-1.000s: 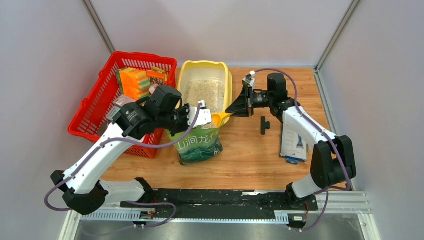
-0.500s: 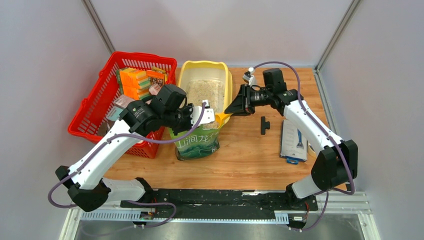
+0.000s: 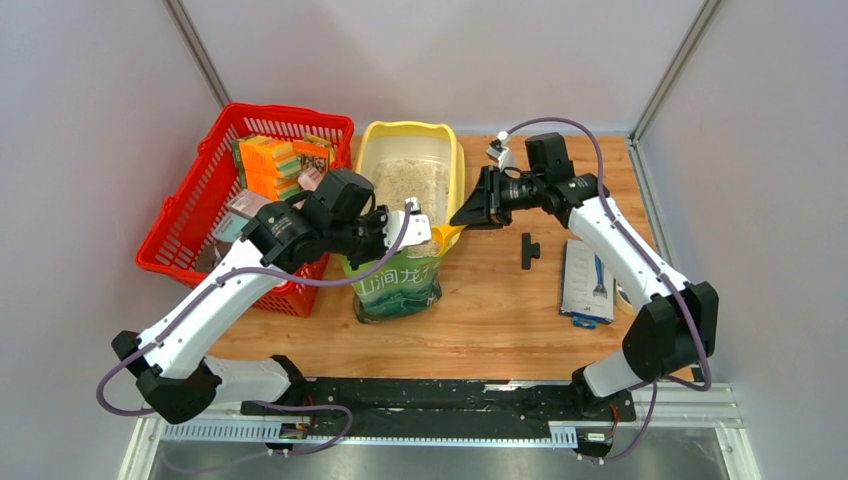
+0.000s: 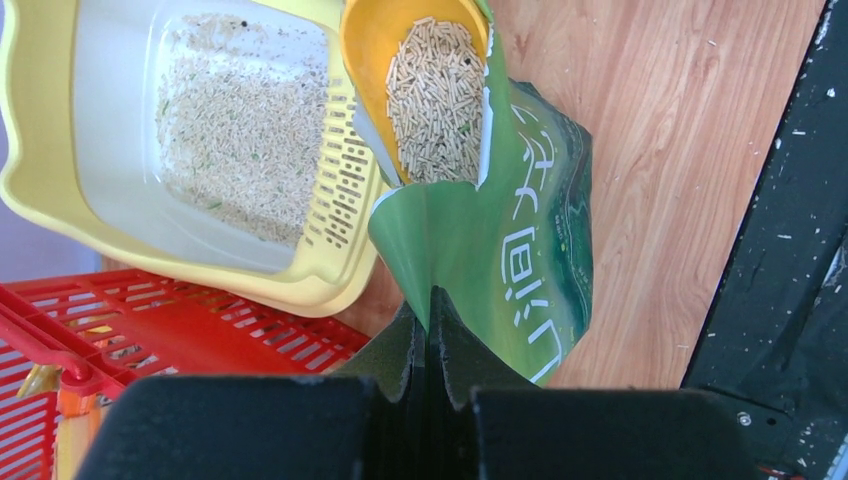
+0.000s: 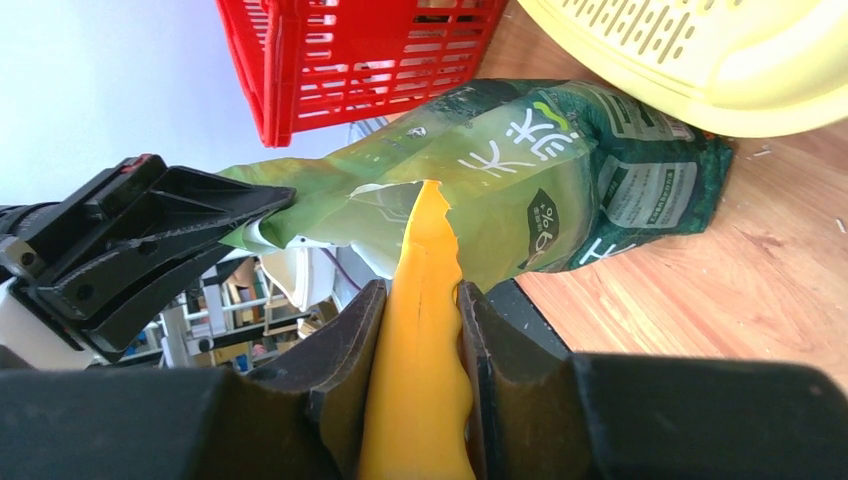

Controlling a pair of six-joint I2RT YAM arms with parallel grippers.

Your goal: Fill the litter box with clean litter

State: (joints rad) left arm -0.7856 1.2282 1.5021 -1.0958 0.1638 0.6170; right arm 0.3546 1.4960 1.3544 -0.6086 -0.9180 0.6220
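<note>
The pale yellow litter box [image 3: 457,170] stands at the back centre with a thin layer of beige litter [image 3: 410,185] in it; it also shows in the left wrist view [image 4: 30,150] and the right wrist view [image 5: 750,90]. The green pouch [image 3: 395,285] stands upright just in front of it. My left gripper [image 3: 398,228] is shut on the pouch's top edge [image 4: 430,310] and holds the mouth open. My right gripper [image 3: 472,212] is shut on the handle of a yellow scoop [image 5: 425,300]. The scoop bowl [image 4: 435,95] is full of beige pellets at the pouch mouth, beside the box's slotted lip.
A red mesh basket [image 3: 190,220] with sponges and packets stands left of the litter box, under my left arm. A black T-shaped part [image 3: 528,250] and a white and blue packet [image 3: 587,280] lie on the wooden table at the right.
My left arm has stayed in place and still holds the pouch's edge. My right gripper has turned slightly with the scoop at the pouch mouth.
</note>
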